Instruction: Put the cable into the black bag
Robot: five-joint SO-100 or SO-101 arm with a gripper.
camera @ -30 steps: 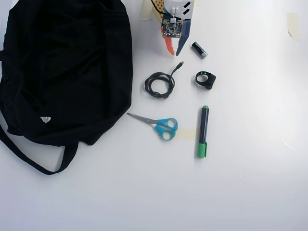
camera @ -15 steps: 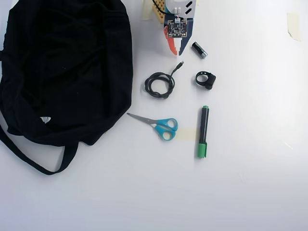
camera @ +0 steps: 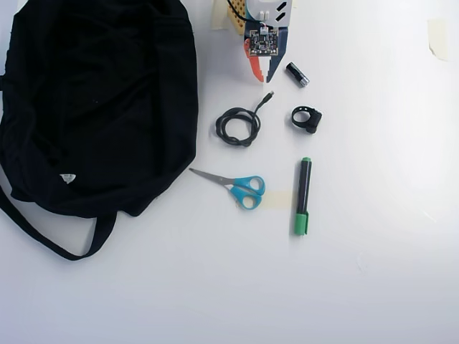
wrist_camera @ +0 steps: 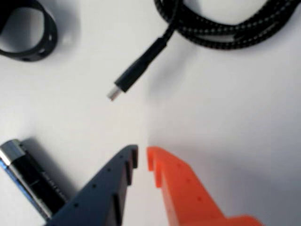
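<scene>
In the overhead view the arm enters from the top edge, its wrist carrying an exposed circuit board with white connectors and dark cabling behind it, and the gripper points down the picture toward the middle of the counter. One jaw is orange, on the left in that view, and the other dark blue, on the right. In the wrist view the gripper comes up from the bottom edge, with the dark blue jaw on the left and the orange one on the right. Their ridged tips stand almost together, only a thin slit between them, with nothing held. The tips are low over the bare white surface.
</scene>
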